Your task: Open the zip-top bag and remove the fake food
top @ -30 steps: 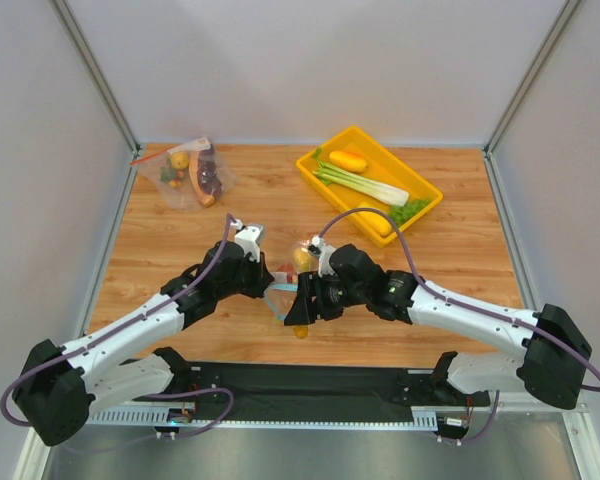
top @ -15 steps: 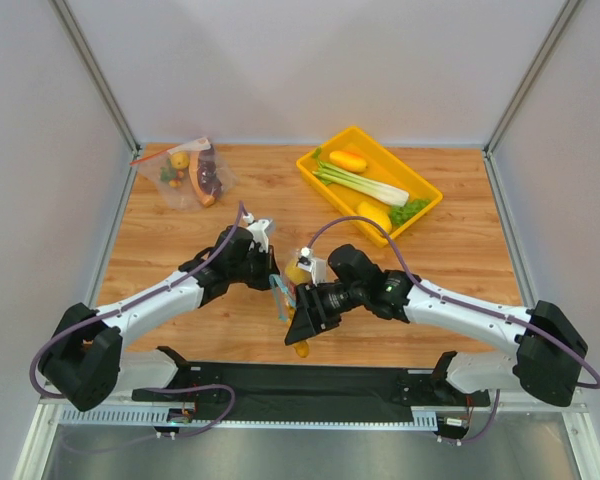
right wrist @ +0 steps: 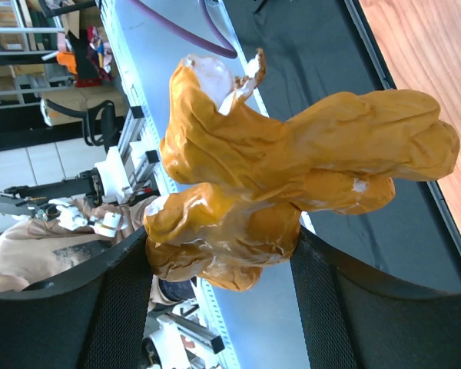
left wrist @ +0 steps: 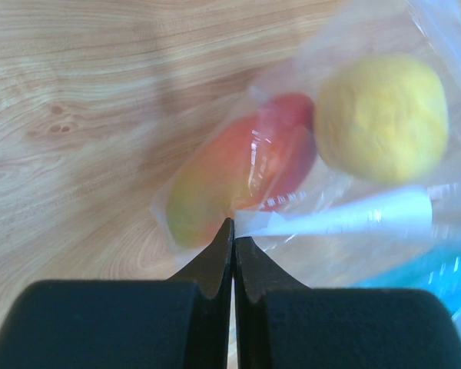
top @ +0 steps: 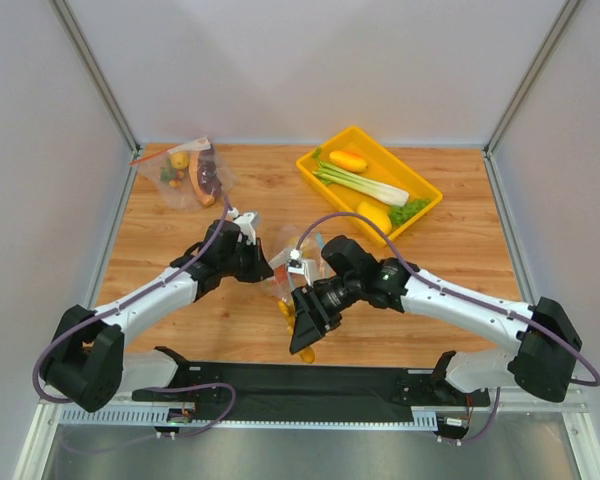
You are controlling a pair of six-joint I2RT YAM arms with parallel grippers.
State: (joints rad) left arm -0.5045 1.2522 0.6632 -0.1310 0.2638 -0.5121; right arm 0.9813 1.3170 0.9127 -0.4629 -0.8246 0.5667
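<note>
Far left on the wooden surface (top: 460, 262) there's a second bag (top: 185, 180), clear with a red-orange strip, and a purple piece (top: 208, 175) plus a few small bits inside. The left gripper (left wrist: 232, 231) is pinched tight on a fold of the crinkly zip-top bag (left wrist: 353, 223), mid-surface between the arms. A smooth red-orange fruit (left wrist: 238, 173) and a pebbly round yellow (left wrist: 382, 117) sit inside it. The right gripper (right wrist: 221, 254) is clamped on the lumpy orange (right wrist: 292, 161), glossy and wrinkled, near the front edge. Back right, a yellow tray (top: 400, 165) holds a leek (top: 365, 183), a leafy green (top: 410, 210), and orange and yellow pieces.
</note>
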